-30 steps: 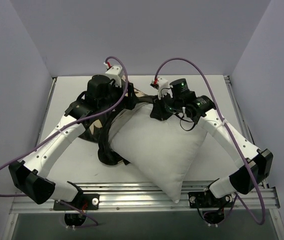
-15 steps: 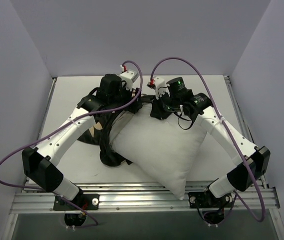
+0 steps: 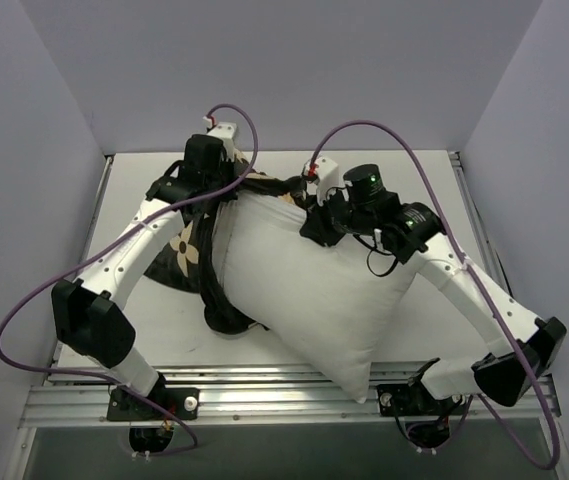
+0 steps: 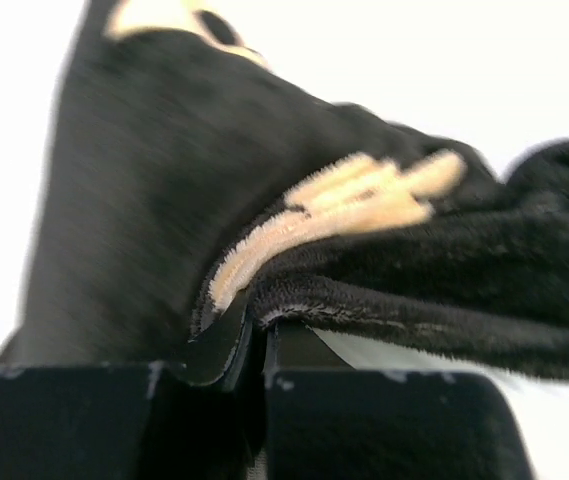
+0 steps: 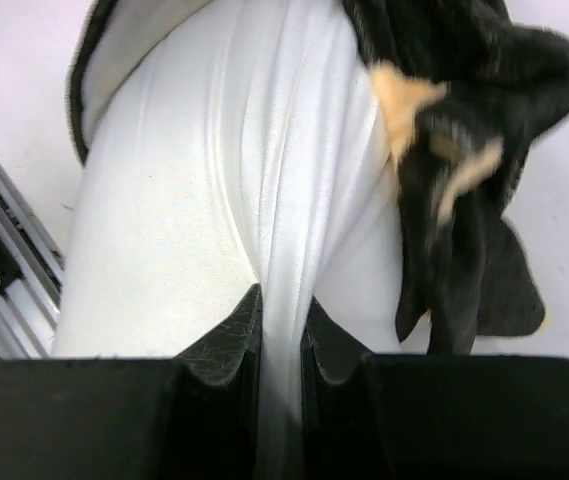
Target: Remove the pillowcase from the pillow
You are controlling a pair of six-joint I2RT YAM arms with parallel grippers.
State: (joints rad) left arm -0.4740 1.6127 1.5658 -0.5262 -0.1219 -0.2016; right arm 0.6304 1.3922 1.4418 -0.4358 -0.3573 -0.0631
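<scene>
The left gripper (image 4: pixel 262 338) is pinching the black flowered pillowcase (image 4: pixel 134 200) by its hem, seemingly near the far corner of the white pillow (image 5: pixel 179 210), while the right gripper (image 5: pixel 282 322) is clamping a fold of that pillow, which is held up off the table (image 3: pixel 439 195).

Counter (image 3: pixel 164 335): white, flat and matte. Bare patches show at the near left, along the far edge and on the right side.
Back wall (image 3: pixel 284 70): plain pale lavender, meeting the counter's far edge.
Left wall (image 3: pixel 24 200): same pale finish, standing against the counter's left edge.
Right wall (image 3: pixel 554 150): same finish, just beyond the side rail.
Front rail (image 3: pixel 264 392): slotted silver metal bars running along the counter's near edge.
Side rail (image 3: pixel 461 175): silver metal strip along the counter's right edge, meeting the front rail at the near right corner.
Below front rail (image 3: pixel 284 450): dark strip, detail not discernible.
</scene>
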